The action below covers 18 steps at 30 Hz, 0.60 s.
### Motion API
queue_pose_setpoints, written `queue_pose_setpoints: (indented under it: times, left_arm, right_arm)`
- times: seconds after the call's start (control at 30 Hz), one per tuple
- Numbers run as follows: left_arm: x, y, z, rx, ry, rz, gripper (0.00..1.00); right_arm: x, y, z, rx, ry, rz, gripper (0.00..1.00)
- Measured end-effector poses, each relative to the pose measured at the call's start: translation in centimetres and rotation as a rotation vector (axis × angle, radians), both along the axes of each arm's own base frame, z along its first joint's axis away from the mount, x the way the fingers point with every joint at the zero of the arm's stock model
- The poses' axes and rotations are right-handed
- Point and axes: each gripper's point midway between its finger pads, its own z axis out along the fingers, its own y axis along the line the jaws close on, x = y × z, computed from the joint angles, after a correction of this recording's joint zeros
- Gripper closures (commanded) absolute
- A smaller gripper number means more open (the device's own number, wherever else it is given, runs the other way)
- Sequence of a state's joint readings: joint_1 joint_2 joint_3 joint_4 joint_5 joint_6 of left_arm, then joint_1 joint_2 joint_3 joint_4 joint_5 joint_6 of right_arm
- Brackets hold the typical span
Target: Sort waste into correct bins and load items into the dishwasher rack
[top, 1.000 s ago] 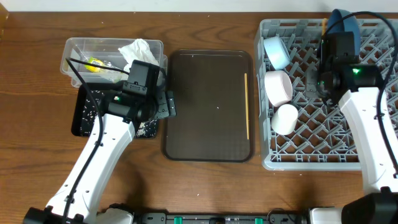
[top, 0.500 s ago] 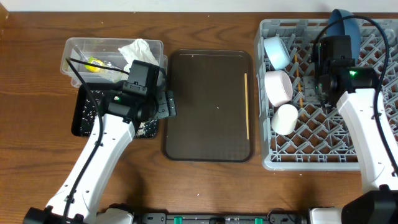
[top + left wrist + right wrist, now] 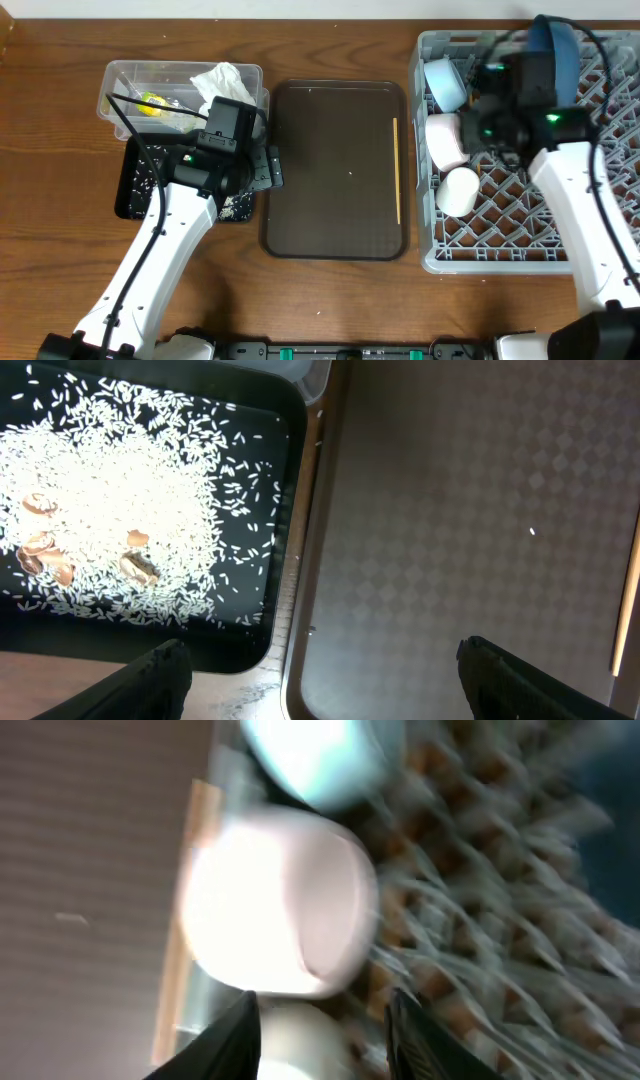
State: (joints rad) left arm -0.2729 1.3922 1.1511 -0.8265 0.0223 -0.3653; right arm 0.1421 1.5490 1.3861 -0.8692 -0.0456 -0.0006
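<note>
**A:** One wooden chopstick [image 3: 397, 170] lies along the right side of the brown serving tray [image 3: 330, 170]. What is different now?

**B:** The right gripper [image 3: 322, 1010] swings left from mid-rack. It now blurs above the white bowl [image 3: 447, 140], fingers apart, nothing between them.

**A:** Heading for that chopstick?

**B:** Likely. The light blue bowl [image 3: 443, 82], small white cup [image 3: 458, 190] and dark blue dish [image 3: 555, 40] already sit in the dishwasher rack [image 3: 500, 255].

**A:** And the left?

**B:** The left gripper [image 3: 325, 660] stays put, spread wide and empty, over the edge where the black tray [image 3: 135, 185] of rice [image 3: 110, 510] meets the serving tray. Tissue [image 3: 222, 82] and wrapper [image 3: 152, 102] lie in the clear tub [image 3: 130, 80].
</note>
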Motion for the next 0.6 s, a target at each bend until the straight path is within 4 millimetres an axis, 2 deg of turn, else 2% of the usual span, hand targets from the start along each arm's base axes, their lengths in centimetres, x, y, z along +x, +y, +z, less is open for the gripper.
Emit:
queue_pose_setpoints:
  times: [0.1, 0.2, 0.33, 0.47, 0.6]
  left_arm:
    - [0.0, 0.0, 0.0, 0.0, 0.0, 0.0, 0.12]
    - [0.0, 0.0, 0.0, 0.0, 0.0, 0.0, 0.12]
    - [0.0, 0.0, 0.0, 0.0, 0.0, 0.0, 0.12]
    - [0.0, 0.0, 0.0, 0.0, 0.0, 0.0, 0.12]
    - [0.0, 0.0, 0.0, 0.0, 0.0, 0.0, 0.12]
  right_arm:
    - [0.2, 4.4, 0.9, 0.061, -0.041, 0.068, 0.6]
    - [-0.6, 8.6, 1.3, 0.083, -0.058, 0.104, 0.6]
    - [-1.4, 11.7, 0.7, 0.082, -0.052, 0.086, 0.61]
    - [-0.8, 13.1, -2.5, 0.06, 0.01, 0.041, 0.61]
    - [-0.5, 13.6, -8.2, -0.01, 0.155, 0.011, 0.64]
